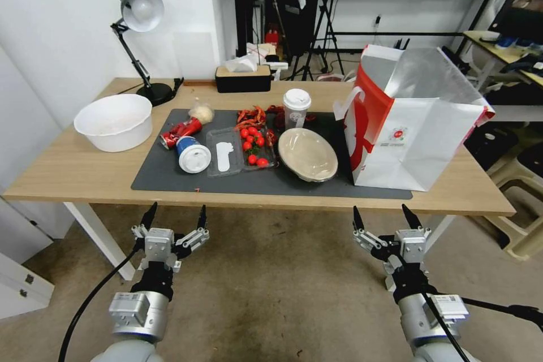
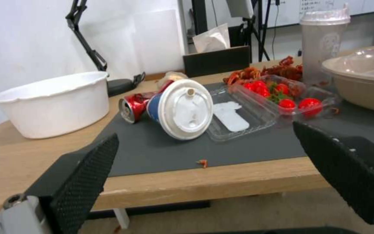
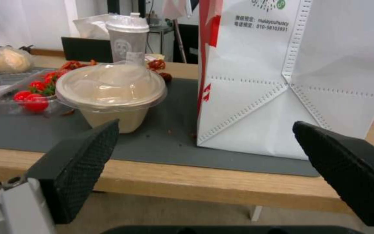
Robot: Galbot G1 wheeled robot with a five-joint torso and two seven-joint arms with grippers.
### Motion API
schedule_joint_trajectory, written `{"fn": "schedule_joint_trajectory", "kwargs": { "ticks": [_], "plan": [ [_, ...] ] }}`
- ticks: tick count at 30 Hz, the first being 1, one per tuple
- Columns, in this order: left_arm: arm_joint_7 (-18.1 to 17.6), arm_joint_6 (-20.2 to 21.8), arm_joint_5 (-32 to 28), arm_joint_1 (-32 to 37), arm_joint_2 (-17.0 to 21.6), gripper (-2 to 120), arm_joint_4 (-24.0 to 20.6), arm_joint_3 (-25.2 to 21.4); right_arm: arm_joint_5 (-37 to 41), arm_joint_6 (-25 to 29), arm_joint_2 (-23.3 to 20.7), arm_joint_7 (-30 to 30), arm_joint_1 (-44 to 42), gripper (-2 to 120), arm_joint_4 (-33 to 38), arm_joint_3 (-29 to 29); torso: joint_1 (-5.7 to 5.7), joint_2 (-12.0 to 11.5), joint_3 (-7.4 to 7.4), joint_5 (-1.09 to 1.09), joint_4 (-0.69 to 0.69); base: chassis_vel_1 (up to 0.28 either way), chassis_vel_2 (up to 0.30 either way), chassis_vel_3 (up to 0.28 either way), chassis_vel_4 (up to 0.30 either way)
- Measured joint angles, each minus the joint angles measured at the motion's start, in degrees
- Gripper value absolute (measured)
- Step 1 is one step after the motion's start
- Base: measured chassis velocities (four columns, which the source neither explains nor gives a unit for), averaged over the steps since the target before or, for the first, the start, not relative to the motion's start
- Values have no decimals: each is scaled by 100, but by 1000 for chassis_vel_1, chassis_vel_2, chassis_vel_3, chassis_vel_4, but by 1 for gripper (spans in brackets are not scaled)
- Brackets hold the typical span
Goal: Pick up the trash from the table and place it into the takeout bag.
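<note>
On the table (image 1: 68, 172) lies a dark-grey mat holding the trash: a beige bowl (image 1: 307, 154) (image 3: 111, 94) with a clear lid, a white-lidded paper cup (image 1: 296, 107) (image 3: 127, 37) standing upright, a blue cup (image 1: 191, 154) (image 2: 180, 109) tipped on its side, a crushed red can (image 1: 179, 131) (image 2: 133, 106) and a pale bun in a clear plastic bag. The takeout bag (image 1: 416, 119) (image 3: 291, 74) stands open at the right. My left gripper (image 1: 175, 216) (image 2: 204, 149) and right gripper (image 1: 383, 218) (image 3: 204, 146) hang open and empty in front of the table's front edge.
A large white bowl (image 1: 114, 121) sits at the left, and a clear tray of cherry tomatoes (image 1: 243, 148) lies mid-mat with red scraps (image 1: 251, 116) behind it. A desk lamp (image 1: 138, 39) and a tissue box (image 1: 243, 77) stand at the back. Stools (image 1: 520, 192) crowd the right side.
</note>
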Motion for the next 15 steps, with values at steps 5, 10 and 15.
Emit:
{"fn": "schedule_joint_trajectory", "kwargs": {
  "ticks": [5, 10, 15],
  "plan": [
    [0, 0, 0, 0, 0, 100, 0, 0, 0, 0, 0, 0, 0, 100, 0, 0, 0, 0, 0, 0, 0, 0, 0, 0, 0],
    [0, 0, 0, 0, 0, 100, 0, 0, 0, 0, 0, 0, 0, 100, 0, 0, 0, 0, 0, 0, 0, 0, 0, 0, 0],
    [0, 0, 0, 0, 0, 100, 0, 0, 0, 0, 0, 0, 0, 100, 0, 0, 0, 0, 0, 0, 0, 0, 0, 0, 0]
  ]
}}
